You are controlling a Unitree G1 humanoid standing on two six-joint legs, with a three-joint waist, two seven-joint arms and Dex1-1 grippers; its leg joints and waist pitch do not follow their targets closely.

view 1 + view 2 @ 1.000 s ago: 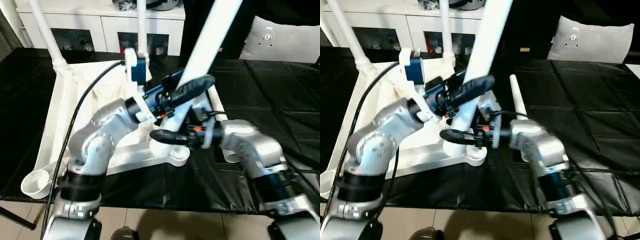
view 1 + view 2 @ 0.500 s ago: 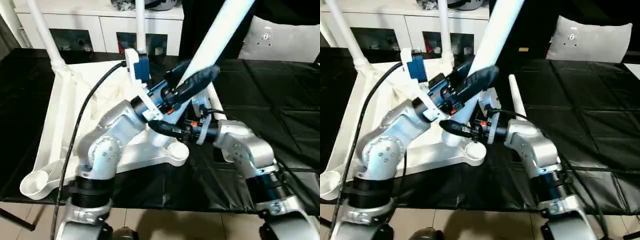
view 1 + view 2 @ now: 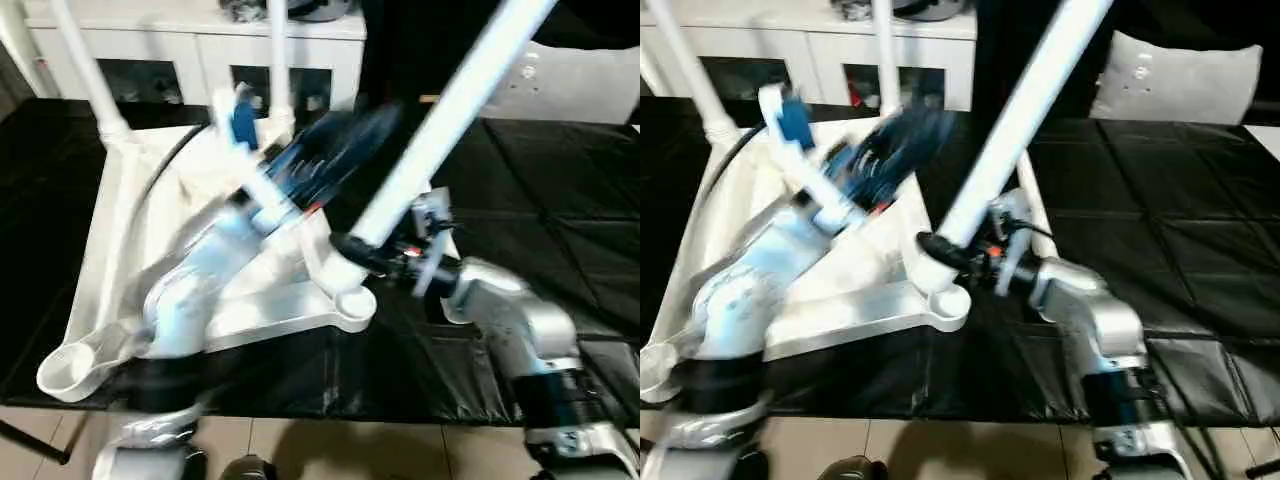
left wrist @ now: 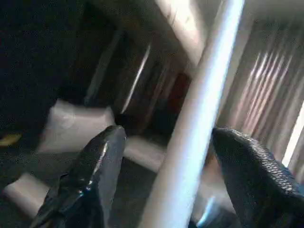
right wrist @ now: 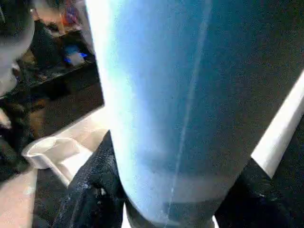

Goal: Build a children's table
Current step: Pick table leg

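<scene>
Gripping the tilted leg (image 3: 440,130), right jaws (image 3: 352,250) closed; left jaws (image 4: 166,156) open.

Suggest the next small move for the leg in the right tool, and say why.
Probably tip the leg upright over the near corner socket. The right tool grips its lower end, but the leg leans steeply away from the tabletop, and the left tool stands open, clear of it.

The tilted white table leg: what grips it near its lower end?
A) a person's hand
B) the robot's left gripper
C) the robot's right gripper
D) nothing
C: the right gripper clamps the tilted leg near its base, just above the tabletop's corner socket.
</scene>
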